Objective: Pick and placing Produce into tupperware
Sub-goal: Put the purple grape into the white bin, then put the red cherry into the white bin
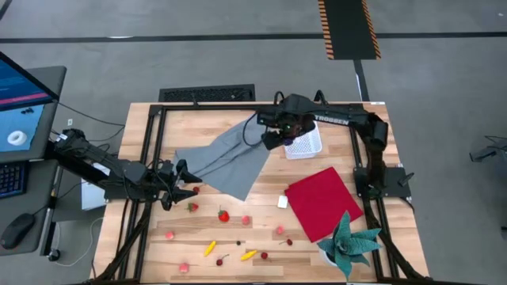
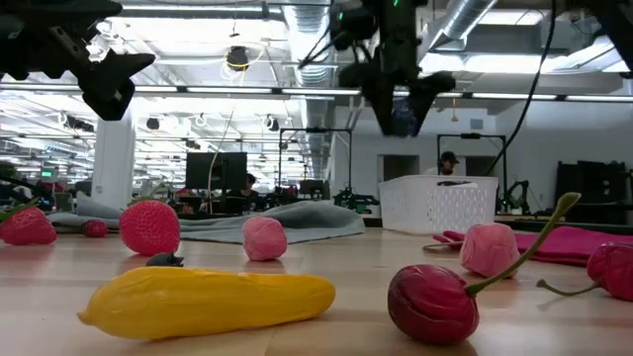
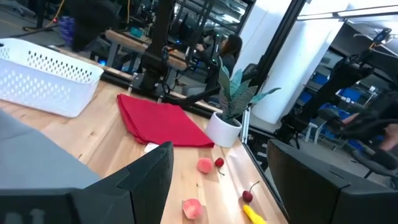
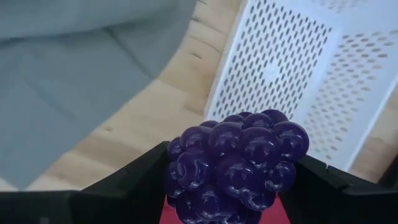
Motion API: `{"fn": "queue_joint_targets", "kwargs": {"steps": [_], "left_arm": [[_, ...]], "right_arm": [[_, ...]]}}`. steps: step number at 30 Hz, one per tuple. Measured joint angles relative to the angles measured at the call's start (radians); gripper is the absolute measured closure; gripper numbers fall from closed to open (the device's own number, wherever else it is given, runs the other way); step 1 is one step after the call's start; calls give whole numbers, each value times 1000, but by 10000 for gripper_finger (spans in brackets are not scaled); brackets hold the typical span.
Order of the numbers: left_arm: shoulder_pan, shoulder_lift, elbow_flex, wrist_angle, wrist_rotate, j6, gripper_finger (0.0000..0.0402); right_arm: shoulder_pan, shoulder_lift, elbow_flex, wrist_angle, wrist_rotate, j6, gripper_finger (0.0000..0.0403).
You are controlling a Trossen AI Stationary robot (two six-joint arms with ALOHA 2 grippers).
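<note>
The white perforated tupperware [image 1: 307,143] stands on the table's far right part. My right gripper [image 1: 279,133] hovers just left of it, above its rim in the low view [image 2: 401,104], shut on the purple grape bunch [image 4: 236,163]. Strawberries [image 1: 224,214], pink berries [image 1: 246,220], cherries [image 1: 264,255] and yellow pieces [image 1: 249,255] lie scattered on the near half of the table. My left gripper [image 1: 181,179] is open above the table's left side, by the grey cloth's near corner, holding nothing. My right gripper pinches the grape bunch between its two fingers, one on each flank of the cluster [image 4: 180,168]. The fingers come from above, pointing down. The bunch is lifted clear of the table, beside the tupperware's left wall [image 4: 249,81].
A grey cloth [image 1: 226,158] lies spread at the table's middle far part. A red cloth [image 1: 321,202] lies right of centre, a small white cube [image 1: 282,202] at its left edge and a potted plant [image 1: 348,244] at the near right corner. Black frame rails line the table's sides.
</note>
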Motion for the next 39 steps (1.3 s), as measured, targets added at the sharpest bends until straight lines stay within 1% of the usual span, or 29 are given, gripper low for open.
{"fn": "queue_joint_targets", "kwargs": {"steps": [4, 5, 6, 8, 10, 13, 19, 22, 25, 29, 33, 35, 39], "left_arm": [[0, 0, 0, -21, -9, -9, 152], [0, 0, 0, -23, -9, -12, 152], [0, 1, 0, -23, -10, -16, 152], [0, 2, 0, -26, -10, -17, 152], [0, 2, 0, -27, -11, -17, 152], [0, 2, 0, -33, -18, -17, 152], [0, 2, 0, -34, -23, -17, 152], [0, 2, 0, -40, -23, -17, 152], [0, 2, 0, -45, -26, -16, 152], [0, 2, 0, -46, -43, -15, 152], [0, 2, 0, -49, -52, -3, 152], [0, 2, 0, -50, -51, 10, 152], [0, 2, 0, -57, -52, 19, 152]], "right_arm": [[-60, 25, -16, -4, -7, -15, 122], [-77, 33, -22, -31, -5, -16, 122], [-90, 39, -25, -70, 7, -14, 122], [-109, 50, -17, -70, 22, 12, 122], [-128, 62, -22, -82, 24, -3, 120], [-132, 91, -18, -56, 22, -12, 106], [-142, 133, -22, -64, 17, -33, 69], [-148, 148, -19, -108, 18, -38, 63], [-148, 155, -21, -113, 16, -38, 66], [-133, 152, 5, -115, 11, -65, 79], [-97, 149, 43, -115, -33, -118, 87], [-62, 135, 52, -114, -60, -142, 88], [54, 126, 85, -112, -62, -164, 87]]}}
